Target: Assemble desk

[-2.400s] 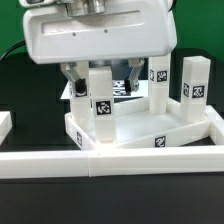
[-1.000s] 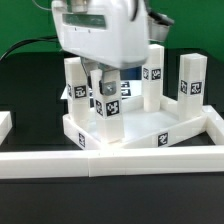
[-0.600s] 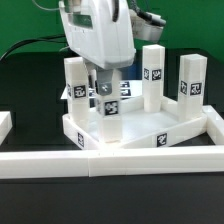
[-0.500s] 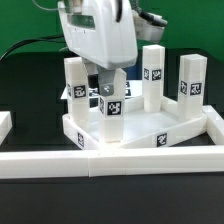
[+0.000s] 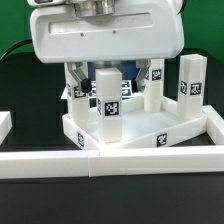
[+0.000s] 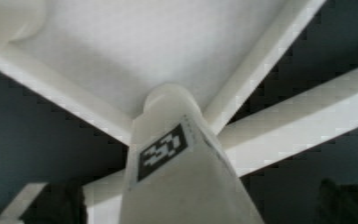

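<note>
The white desk top lies upside down with white square legs standing in its corner sockets. The front leg, with a black-and-white tag, stands upright in the near socket. My gripper hangs over that leg with a finger on each side and a gap to the leg, so it is open. In the wrist view the same leg rises between the dark fingers of my gripper, apart from both. Other legs stand at the exterior view's left, back and right.
A long low white border wall runs along the front and up the exterior view's right side. The marker board lies behind the desk top. A small white block sits at the far left on the black table.
The gripper has turned about the front leg from a narrow side-on stance back to its broad face toward the camera. The leg stays upright in its socket.
</note>
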Controlling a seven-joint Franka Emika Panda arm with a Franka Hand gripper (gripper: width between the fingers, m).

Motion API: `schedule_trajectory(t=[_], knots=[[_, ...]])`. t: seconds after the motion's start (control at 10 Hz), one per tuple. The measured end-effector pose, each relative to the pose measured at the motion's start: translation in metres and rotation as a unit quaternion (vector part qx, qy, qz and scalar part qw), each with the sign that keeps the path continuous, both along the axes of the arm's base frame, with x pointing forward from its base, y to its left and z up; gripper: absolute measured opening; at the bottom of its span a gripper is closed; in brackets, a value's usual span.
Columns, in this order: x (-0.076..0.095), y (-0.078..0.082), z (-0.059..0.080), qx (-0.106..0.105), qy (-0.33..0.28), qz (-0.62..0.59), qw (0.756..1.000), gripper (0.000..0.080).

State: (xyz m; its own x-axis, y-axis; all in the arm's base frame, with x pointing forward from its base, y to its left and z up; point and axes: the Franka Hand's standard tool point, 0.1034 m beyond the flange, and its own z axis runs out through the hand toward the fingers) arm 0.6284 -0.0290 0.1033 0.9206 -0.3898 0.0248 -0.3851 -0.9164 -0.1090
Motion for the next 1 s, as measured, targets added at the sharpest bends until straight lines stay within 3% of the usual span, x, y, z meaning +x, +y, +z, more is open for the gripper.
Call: schedule_trajectory(t=[0.1, 0.2, 0.3, 0.6, 0.7, 0.8, 1.0], knots=[[0.0001, -0.0001, 0.0002, -0.002, -0.002, 0.023, 1.000, 0.0649], [0.0036, -0.0026, 0.0036, -0.021, -0.011, 0.138, 0.990, 0.0649], [0.0053, -0.0061, 0.0040, -0.027, -0.019, 0.216, 0.976, 0.0649], [0.0043, -0.0063, 0.0028, -0.025, -0.016, 0.193, 0.981, 0.0649], [0.0043, -0.0062, 0.0027, -0.024, -0.014, 0.167, 0.986, 0.0533], [0.0043, -0.0062, 0.0027, -0.022, -0.012, 0.136, 0.990, 0.0334], [0.0045, -0.0081, 0.0030, -0.016, -0.005, 0.044, 0.999, 0.0287]])
